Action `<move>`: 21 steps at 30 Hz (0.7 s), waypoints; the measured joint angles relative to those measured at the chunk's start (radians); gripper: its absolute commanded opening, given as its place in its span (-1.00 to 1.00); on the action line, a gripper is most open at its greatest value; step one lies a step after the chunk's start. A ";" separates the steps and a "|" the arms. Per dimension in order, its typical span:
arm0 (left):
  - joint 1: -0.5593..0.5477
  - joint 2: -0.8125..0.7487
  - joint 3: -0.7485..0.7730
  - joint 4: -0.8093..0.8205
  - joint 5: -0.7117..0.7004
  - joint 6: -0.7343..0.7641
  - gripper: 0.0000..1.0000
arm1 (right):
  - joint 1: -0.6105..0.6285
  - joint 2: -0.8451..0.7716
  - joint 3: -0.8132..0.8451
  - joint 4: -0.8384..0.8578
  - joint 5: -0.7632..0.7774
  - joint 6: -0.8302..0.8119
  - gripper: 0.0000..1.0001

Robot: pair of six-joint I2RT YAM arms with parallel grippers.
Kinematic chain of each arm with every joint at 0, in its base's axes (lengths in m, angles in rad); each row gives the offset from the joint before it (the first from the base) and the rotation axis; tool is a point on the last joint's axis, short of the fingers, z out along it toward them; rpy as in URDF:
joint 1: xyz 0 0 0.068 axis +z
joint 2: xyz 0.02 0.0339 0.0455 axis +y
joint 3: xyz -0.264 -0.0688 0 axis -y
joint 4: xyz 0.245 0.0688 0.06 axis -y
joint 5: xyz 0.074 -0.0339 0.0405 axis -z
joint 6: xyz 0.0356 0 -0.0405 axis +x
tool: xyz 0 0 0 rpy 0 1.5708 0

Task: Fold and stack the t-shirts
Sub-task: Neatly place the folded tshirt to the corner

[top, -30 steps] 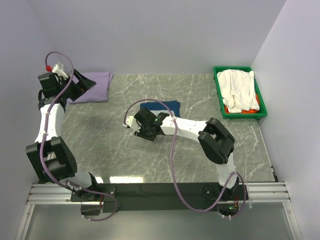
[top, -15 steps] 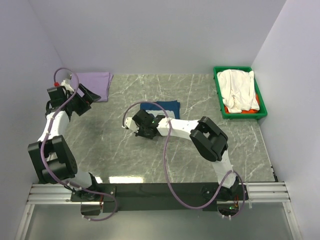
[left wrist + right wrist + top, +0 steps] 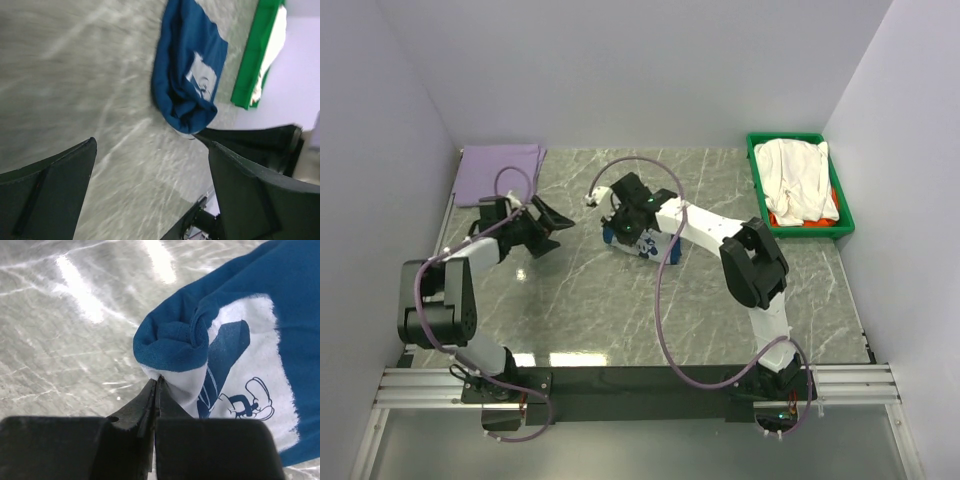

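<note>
The navy t-shirt (image 3: pixel 650 245) with a white print is bunched near the table's middle. My right gripper (image 3: pixel 623 225) is shut on a rolled edge of it; the right wrist view shows the jaws (image 3: pixel 157 382) pinching the white-printed fold of the navy cloth (image 3: pixel 250 300). My left gripper (image 3: pixel 552 230) is open and empty, low over the table just left of the shirt. In the left wrist view the navy shirt (image 3: pixel 187 75) lies ahead of its open jaws (image 3: pixel 155 185). The lavender shirt (image 3: pixel 500 170) lies folded at the far left. A white shirt (image 3: pixel 798 175) lies over an orange-red one (image 3: pixel 782 218).
The green bin (image 3: pixel 848 205) holding the white and orange-red shirts stands at the far right and also shows in the left wrist view (image 3: pixel 252 60). Walls close in on the left, back and right. Purple cables loop over both arms.
My left gripper has swung from the lavender shirt at the far left down to the table's middle. My right gripper has pulled the navy shirt up and back, bunching it.
</note>
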 measured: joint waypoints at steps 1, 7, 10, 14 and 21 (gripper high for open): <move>-0.030 0.017 0.000 0.032 -0.001 -0.023 0.99 | -0.015 0.000 0.007 -0.002 -0.018 0.006 -1.00; -0.143 0.128 0.005 0.203 -0.025 -0.161 0.99 | -0.036 0.000 0.010 -0.027 -0.091 0.042 -1.00; -0.191 0.195 0.032 0.248 -0.048 -0.222 0.99 | -0.032 0.000 0.011 -0.034 -0.109 0.058 -1.00; -0.248 0.279 0.080 0.286 -0.076 -0.291 0.99 | -0.032 0.000 0.029 -0.043 -0.121 0.077 -1.00; -0.322 0.369 0.146 0.334 -0.123 -0.399 0.99 | -0.032 0.000 0.043 -0.042 -0.134 0.099 -1.00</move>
